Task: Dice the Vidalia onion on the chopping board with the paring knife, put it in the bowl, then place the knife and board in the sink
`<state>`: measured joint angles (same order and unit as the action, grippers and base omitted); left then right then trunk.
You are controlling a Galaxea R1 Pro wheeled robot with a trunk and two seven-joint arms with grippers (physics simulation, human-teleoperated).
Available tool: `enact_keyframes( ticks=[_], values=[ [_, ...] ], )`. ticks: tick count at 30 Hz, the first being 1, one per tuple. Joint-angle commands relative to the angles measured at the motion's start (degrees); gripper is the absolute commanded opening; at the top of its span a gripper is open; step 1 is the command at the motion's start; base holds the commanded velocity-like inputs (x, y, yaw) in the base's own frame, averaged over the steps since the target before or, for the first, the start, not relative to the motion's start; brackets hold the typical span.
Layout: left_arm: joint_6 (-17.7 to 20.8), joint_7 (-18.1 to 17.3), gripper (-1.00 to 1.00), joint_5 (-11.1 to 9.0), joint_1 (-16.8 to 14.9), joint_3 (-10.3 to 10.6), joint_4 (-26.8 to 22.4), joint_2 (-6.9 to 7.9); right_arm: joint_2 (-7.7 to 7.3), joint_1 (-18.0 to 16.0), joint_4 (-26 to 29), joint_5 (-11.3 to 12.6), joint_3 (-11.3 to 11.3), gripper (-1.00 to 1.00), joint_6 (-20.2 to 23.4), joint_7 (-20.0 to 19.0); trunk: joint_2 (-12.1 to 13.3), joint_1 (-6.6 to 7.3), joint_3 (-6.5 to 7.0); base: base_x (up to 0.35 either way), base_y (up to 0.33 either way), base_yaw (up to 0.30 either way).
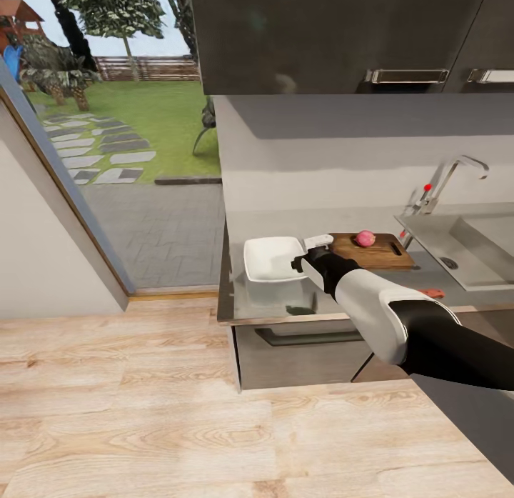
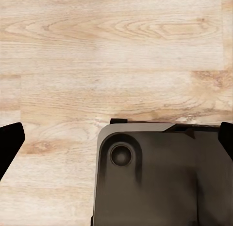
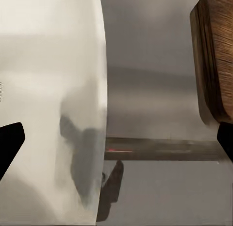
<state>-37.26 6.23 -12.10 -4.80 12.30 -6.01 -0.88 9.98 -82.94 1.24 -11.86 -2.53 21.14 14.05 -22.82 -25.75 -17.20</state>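
Note:
The pinkish-red Vidalia onion (image 1: 365, 238) rests on the dark wooden chopping board (image 1: 385, 254), which lies on the grey countertop (image 1: 271, 305) just left of the sink (image 1: 471, 249). A white squarish bowl (image 1: 270, 259) stands to the left of the board. My right gripper (image 1: 310, 254) hovers open over the gap between bowl (image 3: 48, 90) and board (image 3: 218, 56), holding nothing. The paring knife's red-orange handle (image 1: 432, 293) peeks out from behind my right forearm near the counter's front edge. In the left wrist view my left gripper (image 2: 116, 143) hangs open over the wooden floor.
A chrome tap (image 1: 446, 178) with a red knob stands behind the sink. Dark wall cabinets (image 1: 321, 33) hang above the counter. A glass door at the left looks onto a garden. Light wooden floor (image 1: 143, 412) spreads in front of the cabinets.

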Motion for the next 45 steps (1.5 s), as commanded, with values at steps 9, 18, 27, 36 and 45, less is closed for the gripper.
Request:
enact_keyframes(
  ticks=[9,18,27,36,45],
  values=[
    [-0.2,0.4,1.00,-0.3,0.0,0.5,0.1,0.00,0.02,0.0,0.1,-0.5,-0.3,1.00,0.4,0.1,-0.1,-0.03,-0.10,0.000,0.000,0.000],
    [-0.2,0.4,1.00,-0.3,0.0,0.5,0.1,0.02,0.02,0.0,2.9,-0.5,-0.5,1.00,0.4,0.1,-0.1,-0.03,-0.10,0.000,0.000,0.000],
    [-0.2,0.4,1.00,-0.3,0.0,0.5,0.1,0.01,0.02,0.0,19.5,-0.1,-0.4,1.00,7.7,0.0,-0.1,-0.03,-0.10,-0.167,0.000,0.000],
    [-0.2,0.4,1.00,-0.3,0.0,0.5,0.1,0.02,0.02,0.4,22.3,0.4,-0.3,1.00,7.1,-5.1,-0.1,-0.03,-0.10,-0.319,0.000,0.000],
    [-0.2,0.4,1.00,-0.3,0.0,0.5,0.1,0.16,0.02,5.8,22.6,0.3,-0.4,1.00,-7.5,-8.8,-0.1,-0.03,-0.10,-0.045,0.000,0.000]
  ],
)
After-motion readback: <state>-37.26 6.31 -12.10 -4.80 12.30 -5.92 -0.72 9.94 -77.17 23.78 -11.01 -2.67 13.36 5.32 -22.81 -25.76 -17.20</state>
